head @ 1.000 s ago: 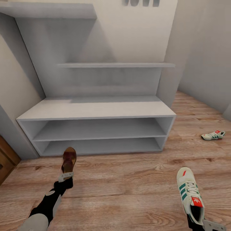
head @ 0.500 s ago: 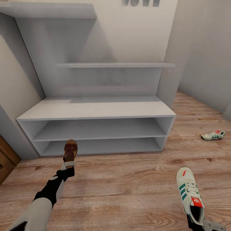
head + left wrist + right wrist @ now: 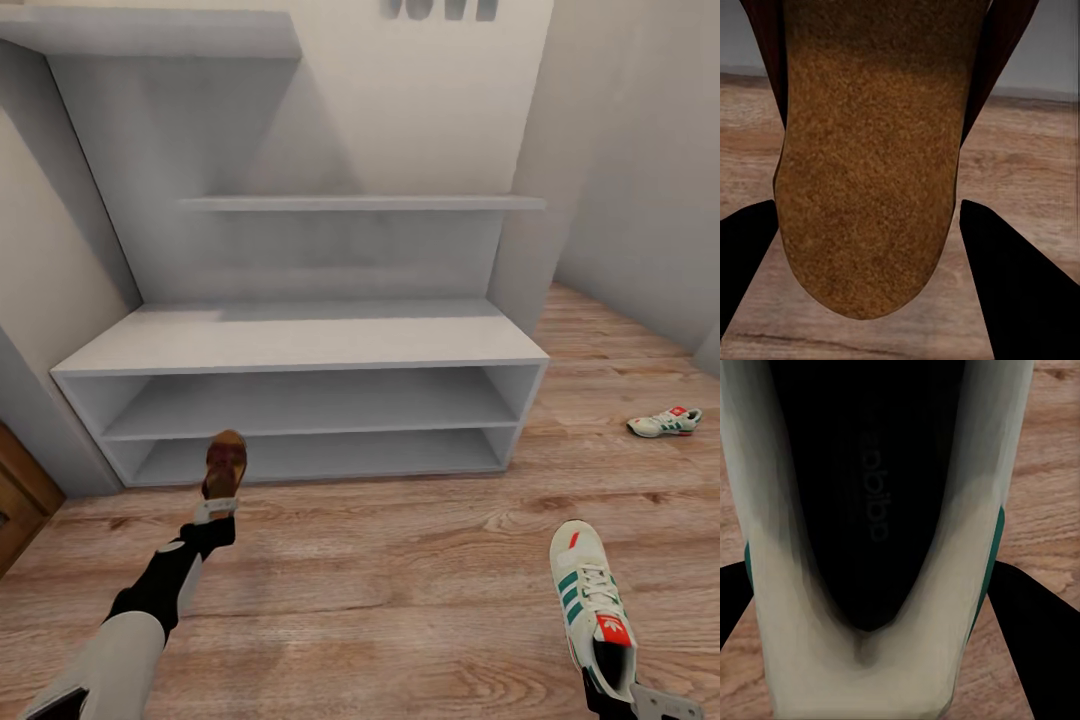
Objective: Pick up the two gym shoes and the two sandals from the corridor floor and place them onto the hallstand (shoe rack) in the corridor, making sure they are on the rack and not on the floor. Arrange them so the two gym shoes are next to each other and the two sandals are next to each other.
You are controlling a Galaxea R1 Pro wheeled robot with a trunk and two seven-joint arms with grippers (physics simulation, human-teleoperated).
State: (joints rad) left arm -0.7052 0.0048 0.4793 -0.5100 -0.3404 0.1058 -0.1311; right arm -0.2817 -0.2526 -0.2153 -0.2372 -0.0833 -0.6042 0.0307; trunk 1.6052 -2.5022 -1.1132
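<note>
My left pincer [image 3: 216,508] pinches a brown sandal [image 3: 225,463] before the grey hallstand [image 3: 300,345] at centre frame; my right pincer [image 3: 655,700] grips one gym shoe [image 3: 592,605] at lower right. The second gym shoe [image 3: 665,423] lies on the corridor floor [image 3: 400,560], right edge.

A brown sandal [image 3: 224,464] with a tan insole hangs off the floor in front of the hallstand's [image 3: 300,345] lowest tier, toe toward the rack. One white gym shoe [image 3: 592,604] — green stripes, red-orange tongue patch — is held above the corridor floor [image 3: 400,560] at the near right, toe forward. The second gym shoe [image 3: 665,422] lies on the planks — well right of the light-grey, bare-shelved rack.
</note>
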